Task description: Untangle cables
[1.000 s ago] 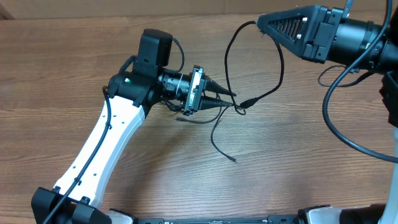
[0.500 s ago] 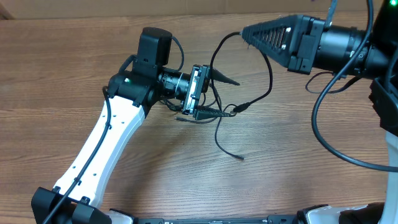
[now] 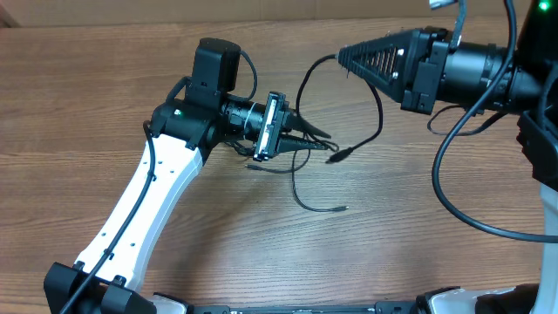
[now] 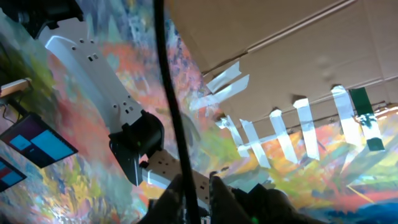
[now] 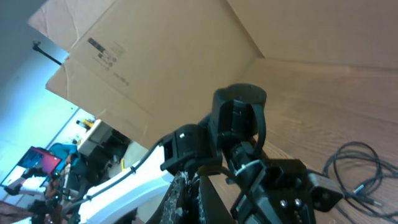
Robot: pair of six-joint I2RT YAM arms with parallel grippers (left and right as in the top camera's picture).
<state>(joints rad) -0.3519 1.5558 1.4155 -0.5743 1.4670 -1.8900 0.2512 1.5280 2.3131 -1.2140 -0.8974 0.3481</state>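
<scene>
The black cable (image 3: 381,112) hangs over the wooden surface (image 3: 418,227). 1 end is pinched in the closed tip of the right hand (image 3: 341,55), and a middle stretch is between the closing fingers of the left hand (image 3: 324,140). 1 loose loop and the plug are shown from overhead. In the left wrist view, the cable is seen rising straight from between the fingers (image 4: 219,190).

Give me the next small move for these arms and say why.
Probably draw the right pincer a little to the right, away from the left pincer. The right is shut and the left is still closing on the black cable, which loops between them, with its plug and a loose end hanging above the table. Spreading them should open that loop.
</scene>
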